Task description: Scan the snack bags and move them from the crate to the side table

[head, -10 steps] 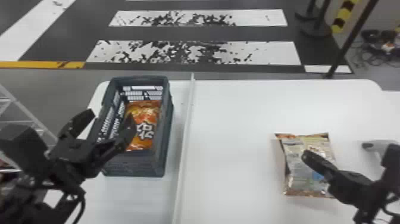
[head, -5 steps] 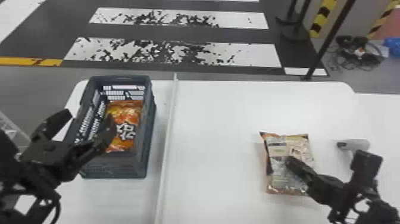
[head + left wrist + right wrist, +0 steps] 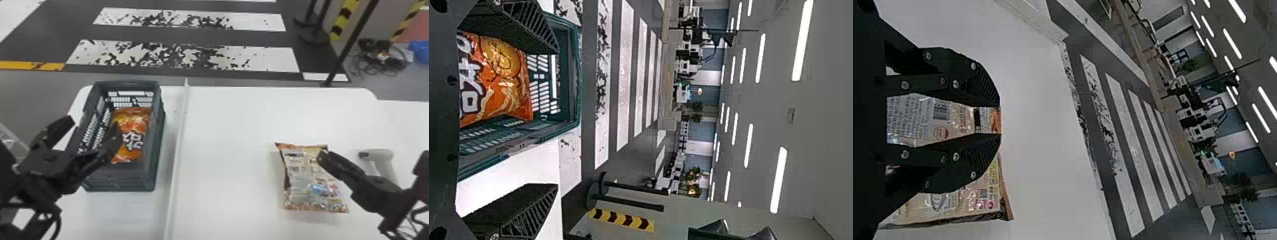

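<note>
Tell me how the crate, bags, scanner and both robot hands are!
Crate: upright, bag inside
Crate bag: lying in the crate
Table bag: lying on the table
Scanner: lying on the table
Left hand: open, empty
Right hand: open, by the table bag

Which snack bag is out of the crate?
The pale-panelled bag, lying just left of the scanner. The orange bag is still inside the crate.

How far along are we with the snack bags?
One bag is out, lying on the white table; whether it's scanned, I can't tell. Nothing looks in hand: the right gripper is open over that bag, the left gripper open by the crate. Still left: the orange bag inside.
</note>
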